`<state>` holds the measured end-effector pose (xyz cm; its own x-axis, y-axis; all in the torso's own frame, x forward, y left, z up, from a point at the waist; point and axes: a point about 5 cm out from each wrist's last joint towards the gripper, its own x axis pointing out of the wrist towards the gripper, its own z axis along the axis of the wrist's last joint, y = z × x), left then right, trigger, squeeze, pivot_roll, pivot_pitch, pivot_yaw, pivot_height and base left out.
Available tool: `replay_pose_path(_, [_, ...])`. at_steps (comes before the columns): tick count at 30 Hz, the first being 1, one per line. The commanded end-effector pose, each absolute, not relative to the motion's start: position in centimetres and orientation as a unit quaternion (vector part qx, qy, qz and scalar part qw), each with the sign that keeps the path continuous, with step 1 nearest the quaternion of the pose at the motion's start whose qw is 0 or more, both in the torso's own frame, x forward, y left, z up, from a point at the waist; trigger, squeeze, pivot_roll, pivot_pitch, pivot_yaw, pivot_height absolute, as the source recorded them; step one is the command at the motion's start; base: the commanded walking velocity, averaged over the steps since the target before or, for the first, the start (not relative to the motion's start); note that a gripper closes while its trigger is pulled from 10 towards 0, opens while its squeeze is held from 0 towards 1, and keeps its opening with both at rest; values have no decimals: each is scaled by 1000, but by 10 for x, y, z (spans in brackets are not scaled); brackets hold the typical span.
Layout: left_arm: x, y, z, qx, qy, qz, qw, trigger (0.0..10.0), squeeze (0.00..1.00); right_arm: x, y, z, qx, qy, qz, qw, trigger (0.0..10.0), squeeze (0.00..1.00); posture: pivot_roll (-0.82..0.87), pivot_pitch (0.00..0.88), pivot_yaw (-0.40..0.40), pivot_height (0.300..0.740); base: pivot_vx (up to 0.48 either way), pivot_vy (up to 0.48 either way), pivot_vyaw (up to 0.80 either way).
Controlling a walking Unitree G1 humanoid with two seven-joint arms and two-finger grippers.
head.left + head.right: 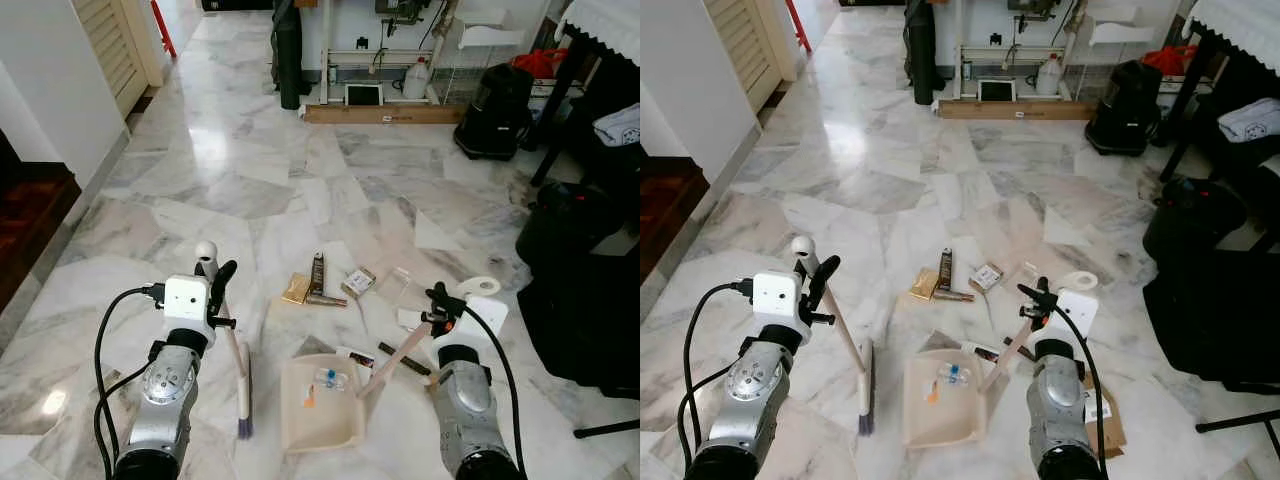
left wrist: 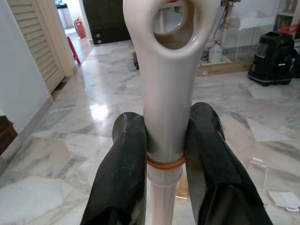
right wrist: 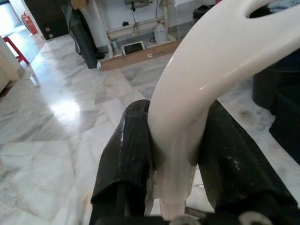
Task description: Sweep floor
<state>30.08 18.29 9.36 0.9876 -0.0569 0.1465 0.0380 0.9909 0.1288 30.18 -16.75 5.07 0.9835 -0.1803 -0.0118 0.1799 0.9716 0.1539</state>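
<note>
The left fingers (image 2: 126,168) squeeze tight on the broom (image 1: 238,365) handle, and the right fingers (image 3: 126,154) squeeze the dustpan (image 1: 320,405) handle. The wrappers (image 1: 318,283) lie on the marble floor (image 1: 250,180) at twelve o'clock from the pan. I think the broom should reach past them and pull them gently back while the pan stays flat.

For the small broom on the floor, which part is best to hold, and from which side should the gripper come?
Grip the broom near the top of its pale handle, just under the hanging loop, as the left gripper does now, shut with one finger on each side. The shaft is slim and round there and leans up toward the robot, well above the bristles, so coming from the robot's side probably suits best.
</note>
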Motion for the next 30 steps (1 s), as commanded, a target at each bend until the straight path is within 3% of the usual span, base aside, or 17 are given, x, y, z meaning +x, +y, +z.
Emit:
replay_pose_path(1, [304,186,106,68,-108,-20,992,10000,0,306,-165,63,84,-29,-85,992,10000,0,94,0,-4,740,0,0,0])
replay_pose_path(15, [311,200,119,63,-136,22,988,10000,0,309,-162,65,55,-24,-69,996,10000,0,102,0,-18,740,0,0,0])
replay_pose_path(20, [302,195,120,63,-147,19,987,10000,0,295,-175,70,5,-52,-72,996,10000,0,73,0,-5,740,0,0,0])
replay_pose_path(30, [288,193,116,88,-147,8,985,10000,0,281,-181,71,10,-56,-86,995,10000,0,58,0,7,740,0,0,0])
